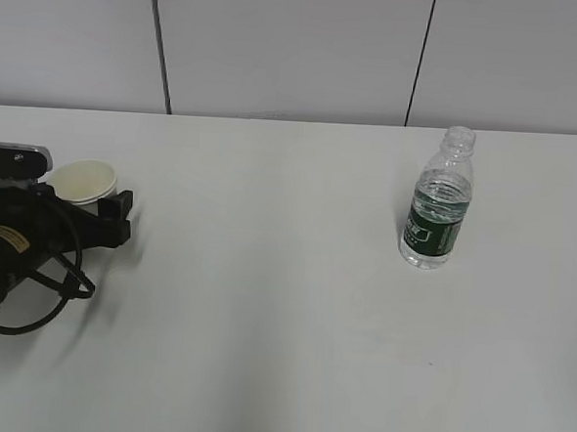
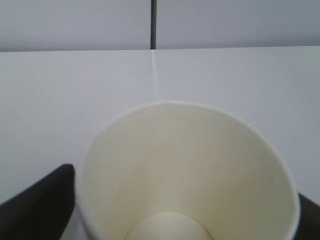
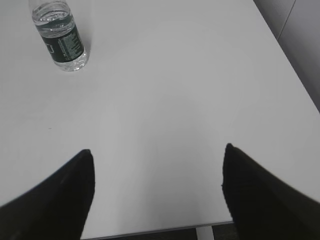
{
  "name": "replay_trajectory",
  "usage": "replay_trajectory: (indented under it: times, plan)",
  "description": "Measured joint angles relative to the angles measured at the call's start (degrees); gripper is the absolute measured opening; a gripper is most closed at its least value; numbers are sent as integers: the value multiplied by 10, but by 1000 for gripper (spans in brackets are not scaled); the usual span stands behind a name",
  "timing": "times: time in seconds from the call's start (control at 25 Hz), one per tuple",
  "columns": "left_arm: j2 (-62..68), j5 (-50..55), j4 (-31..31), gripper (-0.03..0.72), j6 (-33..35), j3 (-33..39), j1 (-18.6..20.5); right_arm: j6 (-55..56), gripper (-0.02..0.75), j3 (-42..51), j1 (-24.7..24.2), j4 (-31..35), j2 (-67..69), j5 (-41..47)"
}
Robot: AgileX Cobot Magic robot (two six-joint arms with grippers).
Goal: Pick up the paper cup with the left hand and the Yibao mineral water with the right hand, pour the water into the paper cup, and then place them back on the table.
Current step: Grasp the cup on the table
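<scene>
While the paper cup [image 2: 187,175] is bracketed by the left hand [image 1: 98,214], contact can't be confirmed. Right hand [image 3: 157,187] is spread wide; Yibao mineral water [image 3: 60,37] is seen at 11 o'clock, well apart.

No print is legible on the bottle's green label [image 1: 431,231].

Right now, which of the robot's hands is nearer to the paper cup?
Left. The left hand has its fingers on either side of the paper cup; the right hand hovers over bare table, far off.
</scene>
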Motion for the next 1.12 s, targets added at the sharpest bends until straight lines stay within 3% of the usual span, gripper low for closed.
replay_trajectory:
  times: [1.12]
  plan:
    - [28, 2, 0, 592, 0, -9, 0, 0, 585, 0, 0, 0, 0, 0]
